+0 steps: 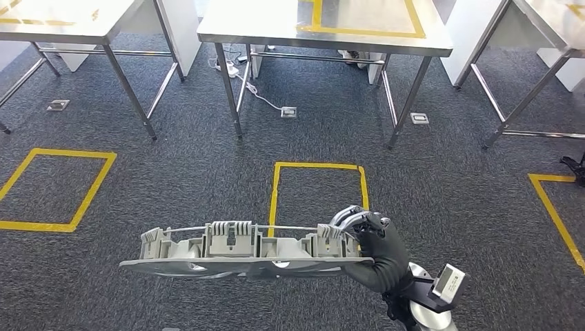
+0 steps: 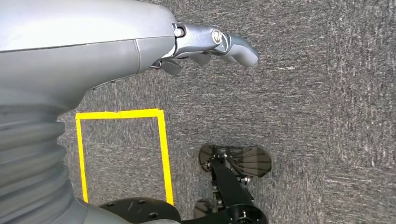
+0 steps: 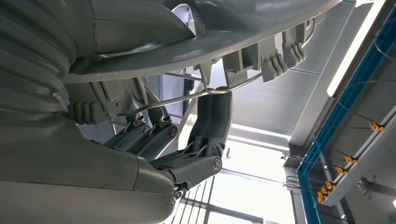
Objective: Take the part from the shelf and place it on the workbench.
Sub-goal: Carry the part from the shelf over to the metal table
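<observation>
Grey moulded part [image 1: 241, 249], long and ribbed, juts sideways from the right hand [image 1: 376, 252], which grips its end over carpet. From the right wrist, fingers [image 3: 212, 116] hook its wire rail. Left hand [image 2: 205, 44] hangs above carpet, fingers loosely curled, holding nothing.

The part [image 1: 241, 249] is a long, grey, moulded plastic piece with a flat curved flange along one edge, several ribbed clip blocks standing along its length, and a thin metal wire running across the tops of the blocks. It is held roughly level above the carpet, lengthwise across the robot's front. The right hand [image 1: 376, 252] grips its right end. The workbench [image 1: 324, 27] stands well apart, ahead of the part.
</observation>
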